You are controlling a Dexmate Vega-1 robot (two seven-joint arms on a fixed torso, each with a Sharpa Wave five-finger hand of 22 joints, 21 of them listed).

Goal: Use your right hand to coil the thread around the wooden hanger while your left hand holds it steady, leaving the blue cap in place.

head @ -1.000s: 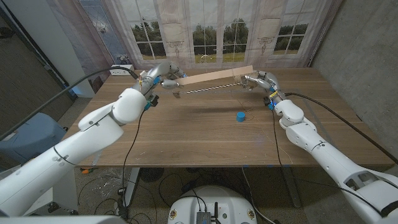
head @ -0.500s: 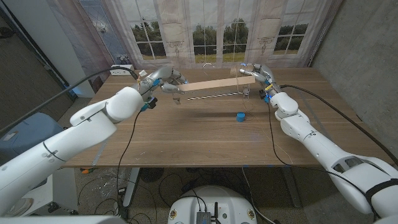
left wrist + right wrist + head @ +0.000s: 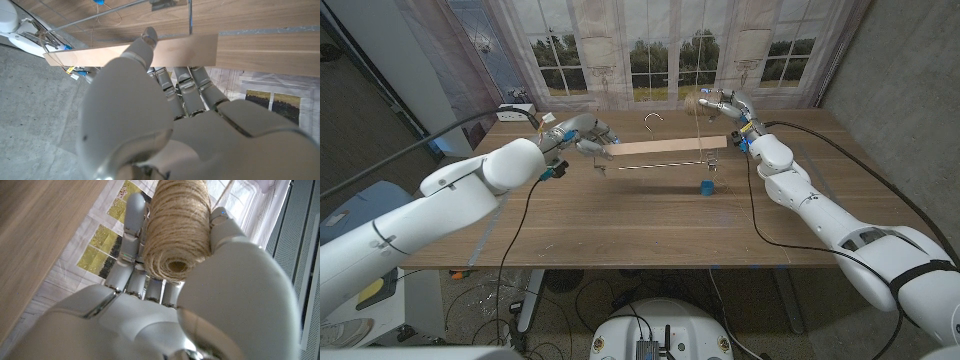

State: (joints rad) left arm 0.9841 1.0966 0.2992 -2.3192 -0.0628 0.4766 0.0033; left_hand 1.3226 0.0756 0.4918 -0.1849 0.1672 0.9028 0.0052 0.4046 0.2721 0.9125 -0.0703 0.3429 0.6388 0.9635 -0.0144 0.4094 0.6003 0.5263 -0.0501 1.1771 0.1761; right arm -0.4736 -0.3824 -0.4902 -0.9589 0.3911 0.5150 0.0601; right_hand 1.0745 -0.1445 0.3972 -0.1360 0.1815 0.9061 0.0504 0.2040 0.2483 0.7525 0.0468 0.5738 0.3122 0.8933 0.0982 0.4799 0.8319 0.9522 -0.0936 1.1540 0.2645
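Left hand [image 3: 582, 137] fingers wrapped on wooden hanger [image 3: 660, 147], grip partly hidden; right hand [image 3: 722, 103] fingers clasping twine spool [image 3: 176, 230]; thread barely visible; blue cap [image 3: 706, 186] on bench [image 3: 620, 220].

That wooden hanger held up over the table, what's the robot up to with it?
The robot is winding thread onto it. Its left hand grips one end of the wooden hanger, holding it above the table. Its right hand, raised past the other end, holds a spool of twine. A blue cap sits on the table below.
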